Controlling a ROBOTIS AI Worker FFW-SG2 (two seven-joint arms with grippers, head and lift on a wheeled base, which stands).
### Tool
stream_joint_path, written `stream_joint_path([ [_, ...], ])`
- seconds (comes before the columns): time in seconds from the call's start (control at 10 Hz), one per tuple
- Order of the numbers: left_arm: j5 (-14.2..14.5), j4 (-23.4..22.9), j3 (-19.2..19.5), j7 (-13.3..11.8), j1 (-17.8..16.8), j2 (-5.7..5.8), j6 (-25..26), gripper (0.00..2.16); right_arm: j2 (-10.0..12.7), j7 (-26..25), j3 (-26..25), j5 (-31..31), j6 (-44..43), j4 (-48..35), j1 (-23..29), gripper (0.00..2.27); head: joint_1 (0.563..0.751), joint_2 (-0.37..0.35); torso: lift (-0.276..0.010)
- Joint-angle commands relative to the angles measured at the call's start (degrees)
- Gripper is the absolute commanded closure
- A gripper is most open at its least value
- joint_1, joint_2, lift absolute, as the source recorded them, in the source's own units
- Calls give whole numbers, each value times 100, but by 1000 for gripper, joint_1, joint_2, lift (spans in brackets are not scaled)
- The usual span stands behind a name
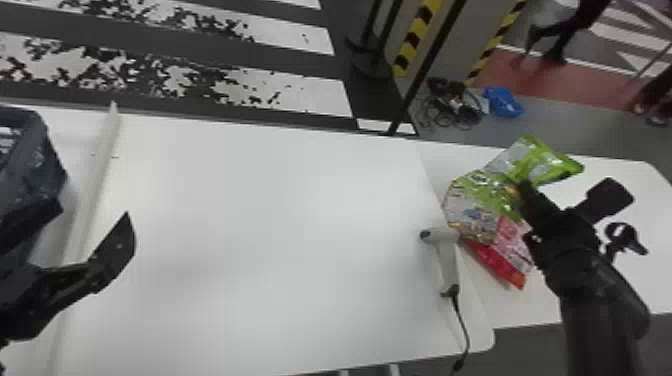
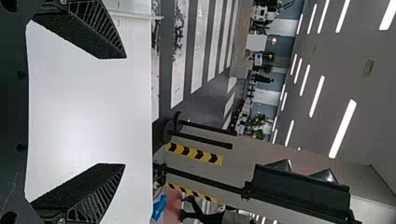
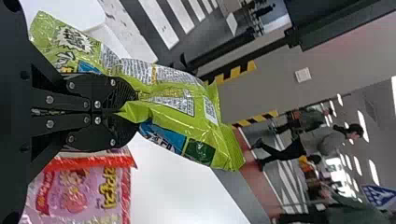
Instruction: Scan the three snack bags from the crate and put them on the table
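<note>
Right gripper (image 1: 521,189) closed, green snack bag (image 1: 542,162) pinched mid-body at the table's (image 1: 620,290) right end. Pink-red snack bag (image 1: 510,245) there too, partly hidden behind it. Handheld scanner (image 1: 448,257) just beside. Left gripper (image 1: 94,216) wide open, empty, near crate (image 1: 37,145).

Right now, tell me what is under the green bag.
Part of a pink bag shows from under the green bag, which the right end effector grips. The rest is covered, so anything else beneath can't be seen.
</note>
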Motion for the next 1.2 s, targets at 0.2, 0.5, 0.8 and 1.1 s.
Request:
stream_joint_path([
  [0.2,52,129,-9,4,-40,113,-17,33,-378,-1154,183,80,-459,1681,-939,2024,695,-350,-94],
  [0.5,122,156,-9,-5,-67,149,-123,33,-475,-1295,341,80,-283,1883,-1133,377,695,-350,-94],
  [0.8,140,147,-9,-5,-75,157,-123,33,-545,-1295,411,10,262,1856,-1185,53,695,-350,-94],
  [1.1,140,182,-53,-14,-128,131,-123,33,-624,-1295,429,-26,455,1619,-992,56,695,-350,-94],
])
